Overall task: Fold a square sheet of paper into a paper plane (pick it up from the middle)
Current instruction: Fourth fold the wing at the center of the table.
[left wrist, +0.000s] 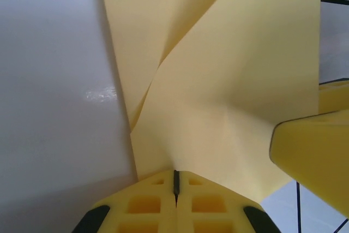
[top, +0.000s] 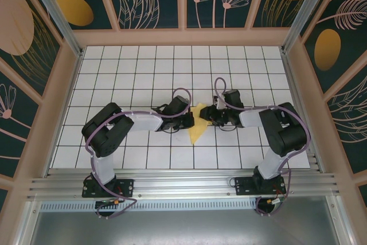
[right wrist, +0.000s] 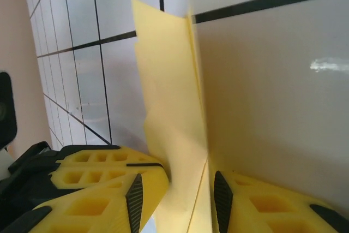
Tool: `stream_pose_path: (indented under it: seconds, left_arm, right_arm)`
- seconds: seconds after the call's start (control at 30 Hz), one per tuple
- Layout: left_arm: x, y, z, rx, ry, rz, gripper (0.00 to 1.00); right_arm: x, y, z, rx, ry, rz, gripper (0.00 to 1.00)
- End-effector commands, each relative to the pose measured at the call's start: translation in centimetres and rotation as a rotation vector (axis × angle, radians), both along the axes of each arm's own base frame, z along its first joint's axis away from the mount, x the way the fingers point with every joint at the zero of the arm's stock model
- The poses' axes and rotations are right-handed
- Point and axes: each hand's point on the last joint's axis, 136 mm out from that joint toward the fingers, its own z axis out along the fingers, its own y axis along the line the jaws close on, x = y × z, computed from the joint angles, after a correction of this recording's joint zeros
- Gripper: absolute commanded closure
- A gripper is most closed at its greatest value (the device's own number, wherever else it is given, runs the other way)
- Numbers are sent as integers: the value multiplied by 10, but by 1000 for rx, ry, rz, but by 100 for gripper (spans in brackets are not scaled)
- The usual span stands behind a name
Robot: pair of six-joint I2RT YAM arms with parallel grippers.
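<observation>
The yellow sheet of paper (top: 198, 125) is folded and creased into a rough wedge and rests on the middle of the table between both grippers. My left gripper (top: 188, 120) is shut on its left edge; in the left wrist view the closed fingertips (left wrist: 175, 181) pinch the paper (left wrist: 229, 80), which fans away with overlapping layers. My right gripper (top: 210, 114) is at the paper's right side. In the right wrist view its jaws (right wrist: 177, 200) stand apart, and the paper (right wrist: 169, 91) stands on edge between the pads, close to the right pad (right wrist: 221, 200).
The white grid-tiled table (top: 143, 73) stretches out all round the paper. Wooden-framed patterned walls (top: 63, 78) close in the left, right and back. An aluminium rail (top: 183, 187) carrying both arm bases runs along the near edge.
</observation>
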Motion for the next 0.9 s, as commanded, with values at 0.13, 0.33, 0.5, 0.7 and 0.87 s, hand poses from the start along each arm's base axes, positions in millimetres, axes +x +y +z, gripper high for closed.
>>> stream_pose_path:
  seconds: [0.13,0.33,0.5,0.7,0.87]
  left_arm:
    - [-6,9,-10,13,33,22,96]
    - [-7,13,-5,-3,21,50,96]
    - [-9,13,-3,-41,26,68,96]
    - [-10,13,1,-85,25,97,94]
    - [-11,14,2,-114,30,116,93]
  right_arm:
    - [-10,5,9,36,-15,15,63]
    - [-4,3,16,27,-31,-11,64]
    - [-9,7,15,65,-8,-23,63]
    - [-12,6,12,71,3,-57,62]
    - [-17,14,14,91,3,-43,63]
